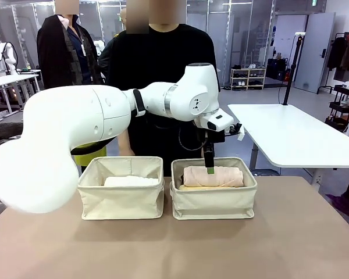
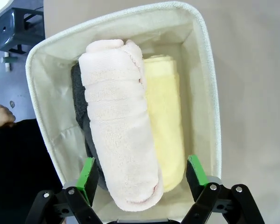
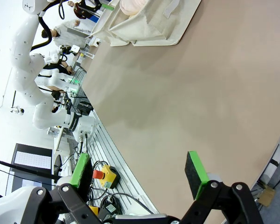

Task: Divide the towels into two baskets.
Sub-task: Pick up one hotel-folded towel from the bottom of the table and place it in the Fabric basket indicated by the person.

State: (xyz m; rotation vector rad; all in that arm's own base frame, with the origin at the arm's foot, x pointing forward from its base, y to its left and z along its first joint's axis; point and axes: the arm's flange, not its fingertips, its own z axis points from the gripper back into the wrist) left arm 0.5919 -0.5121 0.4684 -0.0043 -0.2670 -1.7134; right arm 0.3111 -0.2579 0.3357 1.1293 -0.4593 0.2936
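The left gripper [image 2: 141, 179] hung spread wide over the right basket [image 1: 213, 200], where a soft, light pink towel [image 2: 119, 121] (best pinched mid-roll) lay atop the yellow towel [image 2: 167, 116] and a grey one [image 2: 80, 105], a white towel [image 1: 131, 181] apparently filled the left basket [image 1: 121, 197], the right gripper [image 3: 139, 175] gaped over bare table [image 3: 186, 93], and no writing was readable.

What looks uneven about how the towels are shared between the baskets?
The right basket holds three: a pink towel piled on a grey towel and a yellow towel. The left basket shows one white towel.
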